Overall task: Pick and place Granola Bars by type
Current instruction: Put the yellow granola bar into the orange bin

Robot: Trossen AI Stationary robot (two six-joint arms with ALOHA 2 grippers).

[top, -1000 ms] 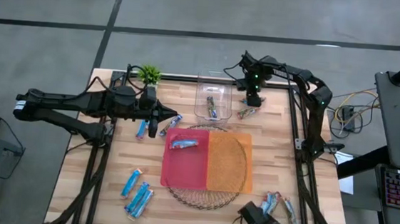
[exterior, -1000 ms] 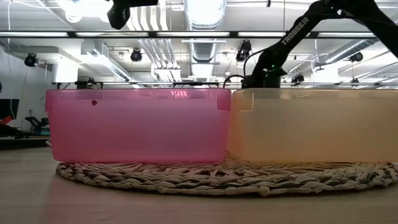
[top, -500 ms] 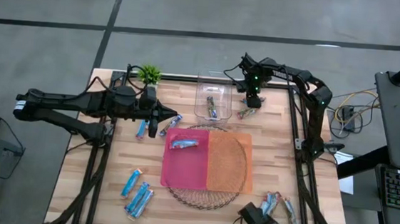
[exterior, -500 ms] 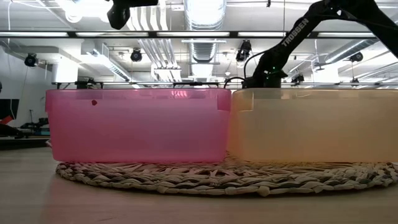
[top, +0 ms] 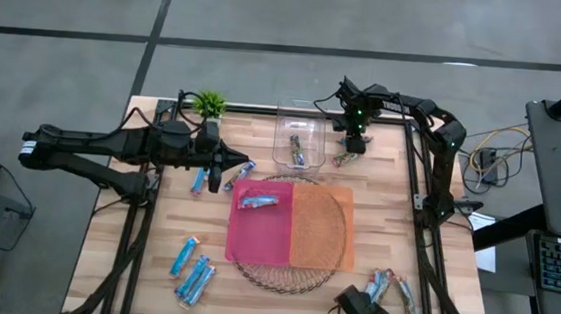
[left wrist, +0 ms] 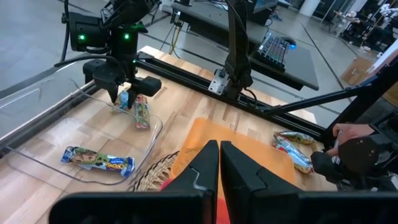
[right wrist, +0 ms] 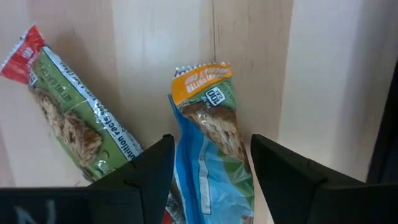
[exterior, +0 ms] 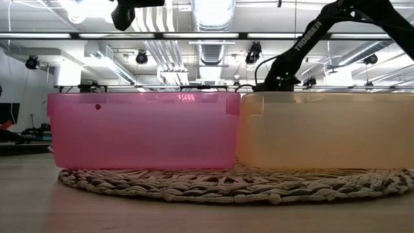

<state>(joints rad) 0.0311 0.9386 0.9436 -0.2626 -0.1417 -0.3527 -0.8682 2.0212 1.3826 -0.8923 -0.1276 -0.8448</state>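
Right now the right gripper (right wrist: pixel 208 171) stands open over a blue bar (right wrist: pixel 211 143), a finger on each side, the bar's long axis running straight out between them; a green bar (right wrist: pixel 71 127) lies just beside. Nearby, the clear tray (top: pixel 286 112) holds one bar, the pink bin (top: pixel 244 239) one, the orange bin (top: pixel 325 231) none. Farther off, the left gripper (left wrist: pixel 219 163) waits shut beside the pink bin.

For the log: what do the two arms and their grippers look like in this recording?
Both arms are dark, slim and jointed. The right arm carries white TROSSEN lettering, and green lights glow on its wrist unit, with black cables alongside. The left gripper and right gripper each have two flat matte black fingers.
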